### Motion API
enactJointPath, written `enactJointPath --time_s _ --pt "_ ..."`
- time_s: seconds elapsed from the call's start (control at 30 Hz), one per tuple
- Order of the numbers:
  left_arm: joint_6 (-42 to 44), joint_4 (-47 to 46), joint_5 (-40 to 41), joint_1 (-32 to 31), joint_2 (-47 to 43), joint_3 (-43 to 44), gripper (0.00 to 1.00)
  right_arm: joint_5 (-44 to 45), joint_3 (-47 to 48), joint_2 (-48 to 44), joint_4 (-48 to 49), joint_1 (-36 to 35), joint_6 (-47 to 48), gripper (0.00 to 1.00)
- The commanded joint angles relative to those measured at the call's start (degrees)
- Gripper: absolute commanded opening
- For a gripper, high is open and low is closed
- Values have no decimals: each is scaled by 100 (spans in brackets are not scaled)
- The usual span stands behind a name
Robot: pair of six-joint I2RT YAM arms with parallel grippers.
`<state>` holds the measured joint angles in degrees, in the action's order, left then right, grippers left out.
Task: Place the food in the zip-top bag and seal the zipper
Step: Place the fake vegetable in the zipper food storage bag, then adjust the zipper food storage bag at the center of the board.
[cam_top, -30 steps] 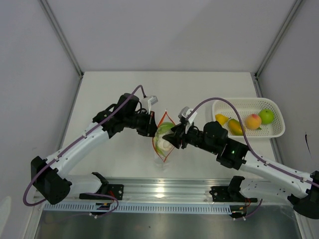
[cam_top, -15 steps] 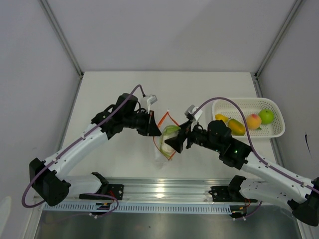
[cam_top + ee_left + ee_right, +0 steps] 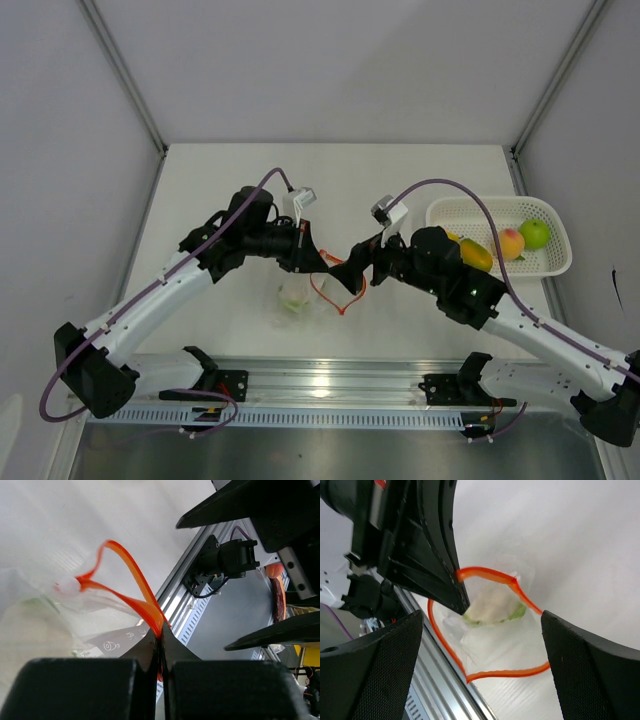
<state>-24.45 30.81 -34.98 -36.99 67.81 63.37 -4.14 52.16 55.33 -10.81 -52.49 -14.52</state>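
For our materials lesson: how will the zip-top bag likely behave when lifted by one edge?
The zip-top bag is probably floppy: pinched at one spot by the left gripper, its zipper bows into a loose loop. Likely light too, so the leafy vegetable inside should pull its film down.

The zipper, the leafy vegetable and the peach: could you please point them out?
zipper (image 3: 510, 672): right wrist view, lower orange run
leafy vegetable (image 3: 492, 607): right wrist view, pale middle
peach (image 3: 510, 243): top external view, centre

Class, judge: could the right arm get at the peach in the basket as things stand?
Probably yes: the right gripper is open and empty, and the peach lies uncovered in the open-topped basket on that arm's side.
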Motion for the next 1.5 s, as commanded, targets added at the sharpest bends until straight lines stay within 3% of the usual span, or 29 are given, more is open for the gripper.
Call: enactJointPath --time_s 0.0,0.13,0.37,0.6,0.83,0.93,0.97,1.0,1.07,1.27,1.4,1.47 --pt "63 -198 -228 -18 -181 149 1 395 487 -22 -158 11 -234 99" --pt "142 -67 -193 -18 -128 254 1 1482 830 -23 -903 37 -655 99" --pt "125 -171 -228 -19 -110 167 1 1460 612 57 -1950 380 -1744 93" --pt "124 -181 -272 -18 -101 131 1 854 -188 373 -1653 354 -2213 79" --pt "142 -110 -263 -18 -137 184 1 616 -303 1013 -1108 152 -2266 65" --pt "151 -66 -272 -18 -163 193 1 652 -259 1155 -1064 55 -2248 46" --pt "159 -66 -255 -18 -172 175 1 634 -242 1234 -1055 46 -2248 26" --pt "160 -57 -255 -27 -172 167 1 617 -215 1261 -1046 37 -2248 14" --pt "160 -57 -211 -18 -189 123 1 800 -6 1261 -1142 -50 -2230 0" --pt "-314 -688 106 -18 -628 -737 1 1038 1250 1322 -1766 -148 -1607 0" --pt "-482 -743 97 -27 -918 -844 0 986 2462 1585 -2197 -156 -1378 0" --pt "-631 -908 97 -19 -1320 -914 1 924 2606 1577 -2268 -174 -1413 0"
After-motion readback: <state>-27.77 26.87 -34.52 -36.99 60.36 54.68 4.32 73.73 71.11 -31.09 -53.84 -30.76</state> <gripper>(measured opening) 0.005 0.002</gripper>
